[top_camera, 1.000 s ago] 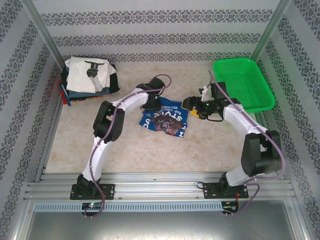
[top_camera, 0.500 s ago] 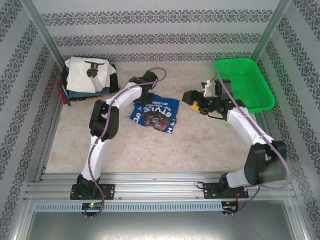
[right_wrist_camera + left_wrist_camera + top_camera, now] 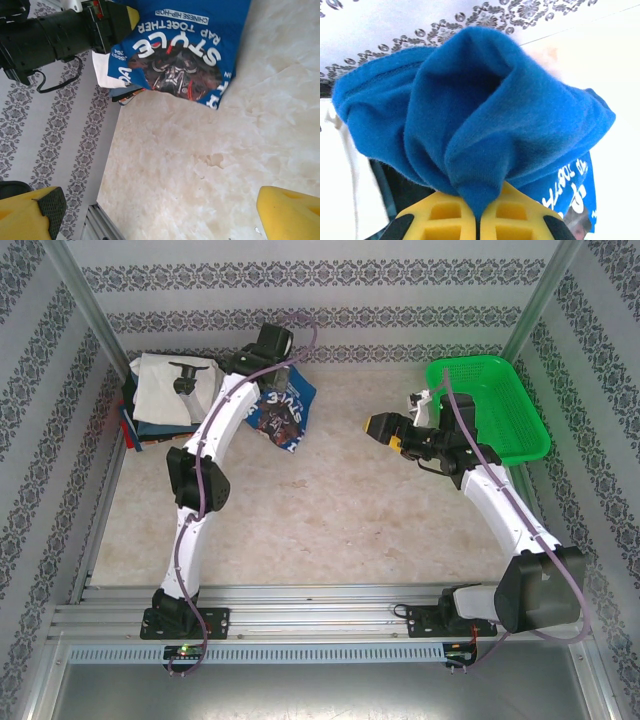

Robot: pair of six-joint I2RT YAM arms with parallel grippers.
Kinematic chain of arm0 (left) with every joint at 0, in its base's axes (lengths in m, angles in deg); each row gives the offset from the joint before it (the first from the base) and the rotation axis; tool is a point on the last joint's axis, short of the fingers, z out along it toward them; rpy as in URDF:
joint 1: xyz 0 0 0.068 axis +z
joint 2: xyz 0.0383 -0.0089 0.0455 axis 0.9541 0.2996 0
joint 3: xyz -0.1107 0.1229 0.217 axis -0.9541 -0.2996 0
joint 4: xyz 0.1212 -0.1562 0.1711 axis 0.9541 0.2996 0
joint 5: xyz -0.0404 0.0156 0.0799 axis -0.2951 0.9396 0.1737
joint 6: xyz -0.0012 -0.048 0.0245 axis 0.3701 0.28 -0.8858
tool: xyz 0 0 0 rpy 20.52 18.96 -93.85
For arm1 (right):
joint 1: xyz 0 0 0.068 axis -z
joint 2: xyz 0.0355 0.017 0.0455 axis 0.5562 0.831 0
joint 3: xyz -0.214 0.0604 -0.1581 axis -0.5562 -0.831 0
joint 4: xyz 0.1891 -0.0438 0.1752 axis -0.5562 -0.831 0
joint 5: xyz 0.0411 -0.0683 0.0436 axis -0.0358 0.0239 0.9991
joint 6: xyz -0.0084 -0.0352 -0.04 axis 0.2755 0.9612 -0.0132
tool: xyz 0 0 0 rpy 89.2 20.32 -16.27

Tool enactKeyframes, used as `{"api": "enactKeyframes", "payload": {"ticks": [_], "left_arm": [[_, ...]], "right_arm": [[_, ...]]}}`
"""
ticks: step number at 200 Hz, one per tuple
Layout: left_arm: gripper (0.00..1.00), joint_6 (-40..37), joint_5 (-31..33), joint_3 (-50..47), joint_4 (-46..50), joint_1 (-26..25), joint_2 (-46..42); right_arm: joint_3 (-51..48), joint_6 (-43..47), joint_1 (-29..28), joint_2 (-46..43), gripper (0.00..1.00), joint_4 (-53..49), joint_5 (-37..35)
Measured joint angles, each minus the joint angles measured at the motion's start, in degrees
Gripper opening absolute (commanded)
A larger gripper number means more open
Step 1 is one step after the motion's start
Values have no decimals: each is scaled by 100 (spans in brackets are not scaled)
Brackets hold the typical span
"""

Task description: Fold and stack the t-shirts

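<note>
Step in hand: the left arm appears to be carrying the folded blue t-shirt (image 3: 285, 405) toward the stack of folded shirts (image 3: 165, 390) in the far-left corner; the stacking is not yet done.
Blue t-shirt: it is hanging from the left gripper (image 3: 479, 216), just right of the stack, printed side facing the right arm. Whether its lower edge is brushing the tabletop (image 3: 330, 530) I cannot tell.
Left fingers: the yellow fingers (image 3: 445, 215) are clenching a bunched fold of the blue cloth, pressed tight together on it.
Left arm pose: it is reaching far and leftward, almost fully stretched out, with the wrist raised beside the stack.
Right fingers: the right gripper (image 3: 388, 435) is standing wide apart, grasping nothing.
Right arm pose: it is hovering over bare tabletop on the right, near the green basket (image 3: 490, 400), well apart from the shirt and pointing left toward it.
Next move: probably swinging the shirt over the top white garment, lowering it flat and square, then letting go; the hanging cloth is likely to unfold or drape off the edge.
</note>
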Motion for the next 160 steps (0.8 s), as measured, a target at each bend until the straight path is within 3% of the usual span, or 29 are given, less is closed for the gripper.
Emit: {"api": "enactKeyframes", "payload": {"ticks": [81,160], "left_arm": [[0,-584,-33,4,22,951,256],[0,-813,-341,144,-74,1432,256]], "right_arm": [[33,155,7,138,98,-354,101],[221,205,15,367,98,-511,151]]}}
